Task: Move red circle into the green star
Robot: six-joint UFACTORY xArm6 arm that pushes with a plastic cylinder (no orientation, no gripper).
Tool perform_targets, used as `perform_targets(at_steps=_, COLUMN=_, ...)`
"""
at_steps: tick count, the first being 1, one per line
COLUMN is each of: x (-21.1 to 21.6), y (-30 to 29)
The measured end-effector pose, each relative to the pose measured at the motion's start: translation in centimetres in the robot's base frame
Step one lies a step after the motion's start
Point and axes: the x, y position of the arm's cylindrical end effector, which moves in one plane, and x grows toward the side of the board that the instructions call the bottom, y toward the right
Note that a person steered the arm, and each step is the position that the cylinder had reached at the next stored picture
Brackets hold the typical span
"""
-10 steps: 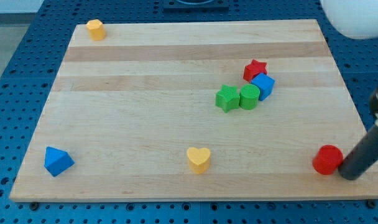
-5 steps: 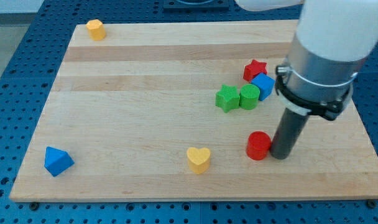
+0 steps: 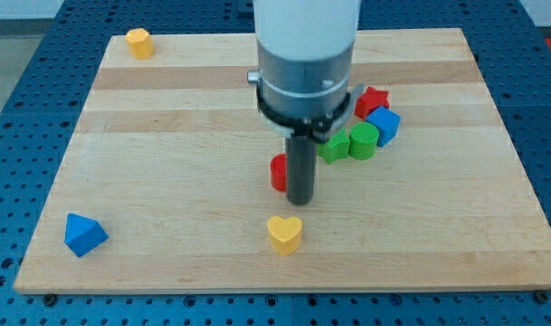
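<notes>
The red circle (image 3: 278,172) lies near the board's middle, mostly hidden behind my rod. My tip (image 3: 300,199) touches its right side, at the view's lower right of it. The green star (image 3: 333,148) lies up and to the right of the red circle, partly covered by the arm, with a small gap between them. A green cylinder (image 3: 363,141) touches the star's right side.
A blue block (image 3: 383,125) and a red star (image 3: 372,100) crowd behind the green cylinder. A yellow heart (image 3: 285,234) lies just below my tip. A blue triangle (image 3: 83,234) sits at the lower left, a yellow block (image 3: 140,42) at the top left.
My tip has pushed the red circle from the board's lower right corner leftward and upward to the middle. The yellow heart shifted slightly left.
</notes>
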Motion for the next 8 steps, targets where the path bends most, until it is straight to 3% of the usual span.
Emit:
perform_targets(at_steps=1, x=-2.9, y=-1.1)
perform_targets(at_steps=3, x=0.2, y=-6.9)
perform_targets(at_steps=5, x=-6.2, y=-7.2)
perform_targets(at_steps=8, x=-7.1, y=-3.7)
